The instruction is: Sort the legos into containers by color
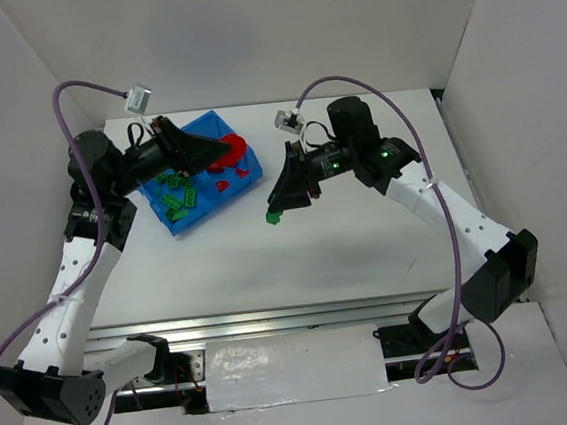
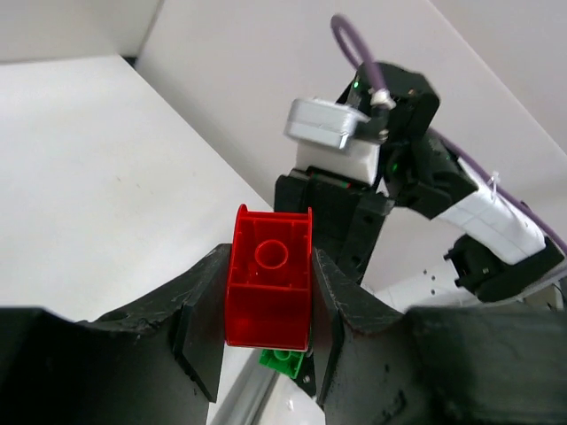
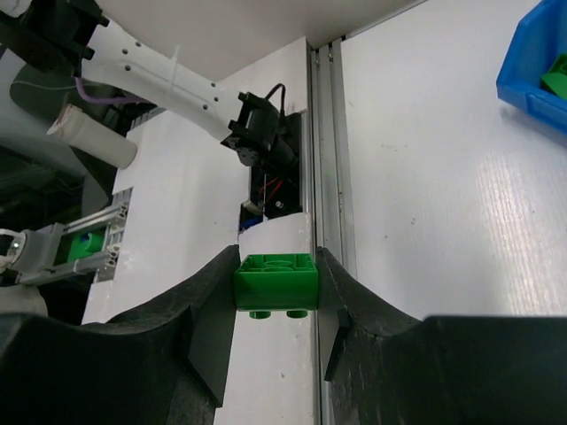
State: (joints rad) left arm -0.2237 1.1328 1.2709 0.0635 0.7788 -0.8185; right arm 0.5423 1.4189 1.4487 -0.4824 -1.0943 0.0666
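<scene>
Nearest me, my right gripper (image 1: pixel 276 211) is clamped on a green brick (image 3: pixel 275 282) over the table (image 1: pixel 348 256), right of the blue bin (image 1: pixel 176 226). Farther off, my left gripper (image 1: pixel 223 158) pinches a red brick (image 2: pixel 268 283) over the bin's right compartment, where red bricks (image 1: pixel 229 184) lie. Green bricks (image 1: pixel 181 194) lie in the left.

A translucent red brick (image 2: pixel 267 279), one round stud showing on its face, stood upright, pinched between the left fingers (image 2: pixel 199 323). A green brick (image 3: pixel 275 283) lay level, clamped between the right fingers (image 3: pixel 208 319). The blue bin (image 1: pixel 207 126) sat beneath the left fingers, well apart from the right ones. Its compartment behind the left fingertips held green bricks (image 1: pixel 183 195), and the one just beside them held red bricks (image 1: pixel 228 183).
</scene>
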